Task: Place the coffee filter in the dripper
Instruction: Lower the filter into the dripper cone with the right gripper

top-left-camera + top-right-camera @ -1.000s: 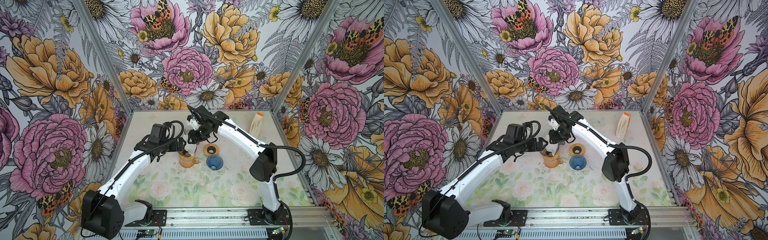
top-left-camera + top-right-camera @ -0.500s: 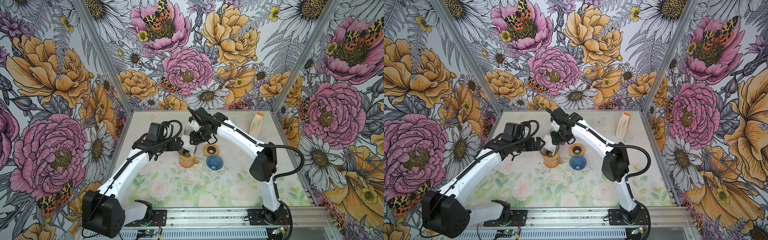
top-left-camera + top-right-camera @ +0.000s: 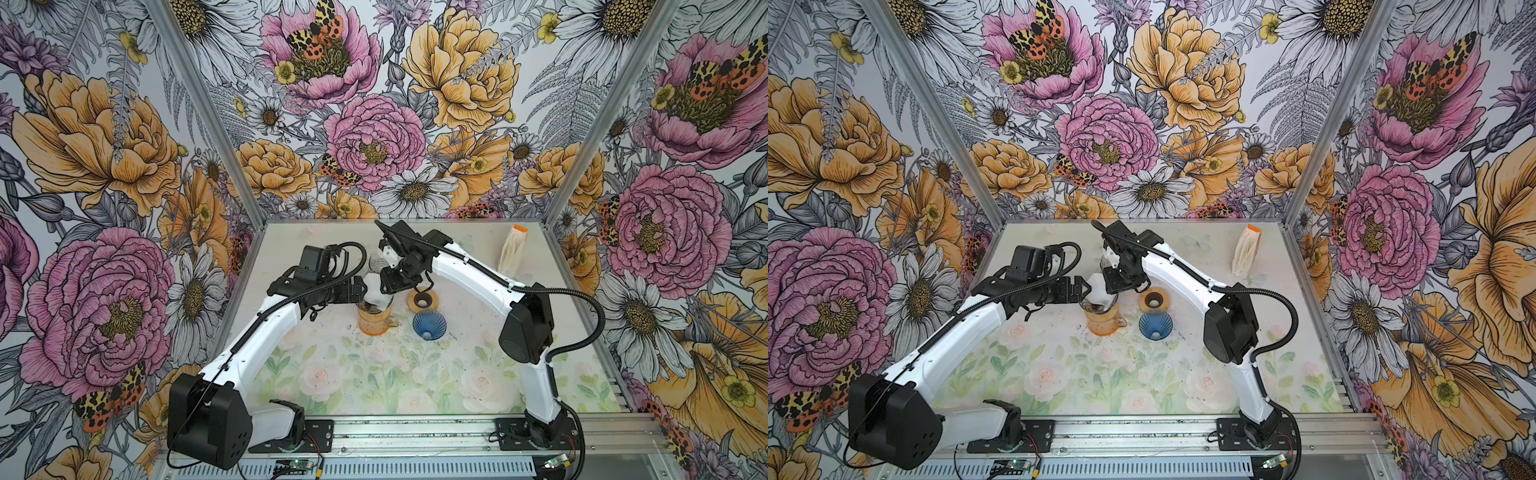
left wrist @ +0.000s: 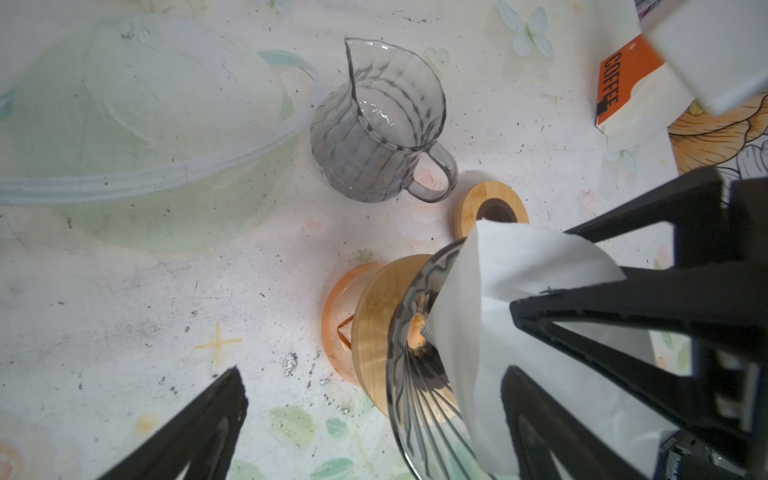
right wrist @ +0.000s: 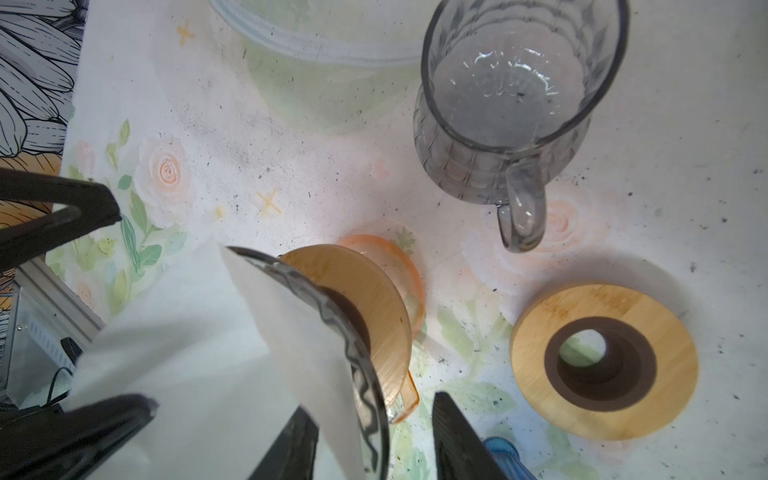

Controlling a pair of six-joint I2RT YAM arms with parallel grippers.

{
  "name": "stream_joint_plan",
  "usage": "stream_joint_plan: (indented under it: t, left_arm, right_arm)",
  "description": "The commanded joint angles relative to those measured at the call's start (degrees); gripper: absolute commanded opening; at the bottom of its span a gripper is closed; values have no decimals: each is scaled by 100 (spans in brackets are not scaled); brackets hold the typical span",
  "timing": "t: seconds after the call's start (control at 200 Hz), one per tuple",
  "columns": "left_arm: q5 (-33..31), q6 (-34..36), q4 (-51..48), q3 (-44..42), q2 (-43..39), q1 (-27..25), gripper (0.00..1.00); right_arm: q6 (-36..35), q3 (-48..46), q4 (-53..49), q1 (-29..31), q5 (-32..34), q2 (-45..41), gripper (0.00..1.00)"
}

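The white paper coffee filter point(image 3: 376, 289) point(image 3: 1100, 289) stands in the smoked-glass dripper point(image 4: 415, 374) point(image 5: 357, 353) and sticks up well above its rim. The dripper has a wooden collar and sits on an orange carafe point(image 3: 374, 322) point(image 3: 1102, 320). My left gripper point(image 3: 358, 289) point(image 4: 370, 374) is wide open on the filter's left side, one finger against the paper point(image 4: 478, 316). My right gripper point(image 3: 390, 286) point(image 5: 372, 403) is open and straddles the dripper's rim. One of its fingers is behind the filter point(image 5: 291, 332), the other outside with a gap.
A grey glass pitcher point(image 4: 378, 124) point(image 5: 511, 95) stands just behind the carafe. A wooden ring point(image 3: 423, 299) point(image 5: 602, 361) and a blue ribbed cone point(image 3: 429, 326) lie to its right. A clear plastic bowl point(image 4: 145, 124) sits at the back left, a filter pack point(image 3: 513, 249) at the back right.
My right gripper has come down a little toward the dripper. The filter now shows plainly between the two grippers. The left gripper has barely moved and stays open.
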Motion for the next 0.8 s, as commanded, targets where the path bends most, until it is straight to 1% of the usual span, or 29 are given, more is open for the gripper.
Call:
stream_joint_plan:
  t: [0.0, 0.405, 0.56, 0.796]
  left_arm:
    - [73, 115, -31, 58, 90, 24, 96]
    - [-74, 176, -83, 27, 110, 33, 95]
    - [-41, 236, -133, 49, 65, 67, 95]
    - [39, 306, -209, 110, -71, 274, 95]
  right_arm:
    - [98, -92, 224, 32, 1, -140, 46]
    - [197, -299, 473, 31, -114, -134, 46]
    - [217, -351, 521, 29, -153, -127, 46]
    - [203, -439, 644, 36, -245, -167, 47]
